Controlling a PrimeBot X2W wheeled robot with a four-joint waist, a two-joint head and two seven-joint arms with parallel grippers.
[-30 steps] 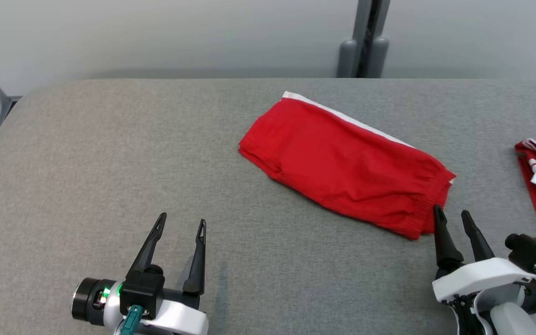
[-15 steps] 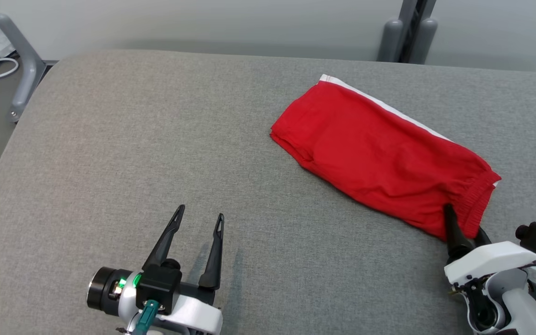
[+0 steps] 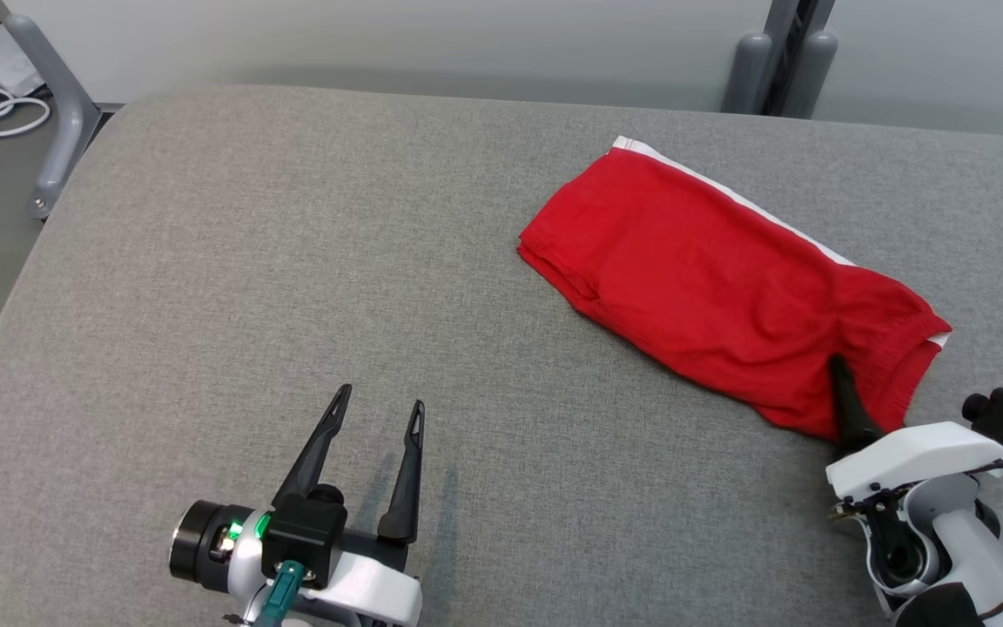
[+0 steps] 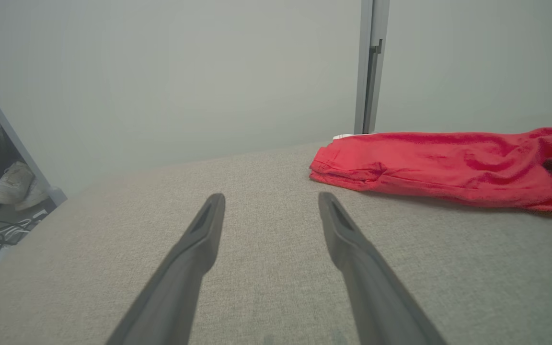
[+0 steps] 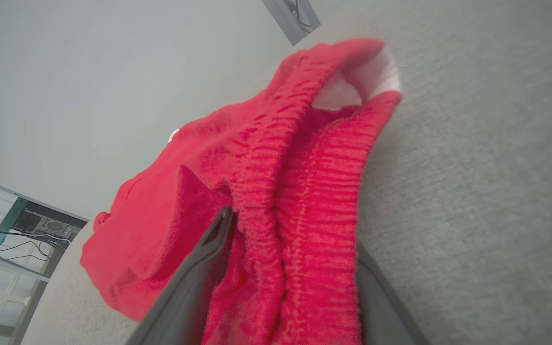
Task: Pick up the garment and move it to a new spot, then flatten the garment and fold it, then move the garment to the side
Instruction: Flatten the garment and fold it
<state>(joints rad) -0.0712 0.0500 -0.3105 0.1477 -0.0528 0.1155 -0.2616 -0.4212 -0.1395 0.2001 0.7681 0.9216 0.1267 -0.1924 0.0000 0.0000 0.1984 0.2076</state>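
**Right pincer taking the waistband of the red garment, left pincer waiting**

The garment [image 3: 728, 279], red shorts with a white stripe [image 3: 732, 198] along the far edge, is lying on the grey tabletop [image 3: 292, 261], right of centre, running diagonally from far-middle to near-right. It is looking doubled over and fairly flat, so this is probably the pick for the move to the side, though a first pick-up can't be ruled out.

The right pincer [image 3: 860, 379] is coming in low from the near right at the waistband [image 5: 304, 191] end. One finger is lying on top of the cloth, the other is going underneath and its tip is hidden. In the right wrist view the gathered elastic is bunching up between the two fingers, which are sitting wide apart, so the jaws are reading as open around the band and not pinching it yet. The thick elastic is likely being chosen because it gives more to bite on than the thin leg cloth.

The left pincer [image 3: 381, 396] is hovering over bare tabletop at the near left, well apart from the garment, fingers spread and holding nothing. It is likely being kept out of the way.

Next is likely closing on both layers. If the jaws are catching just one, the fold may open on lifting.
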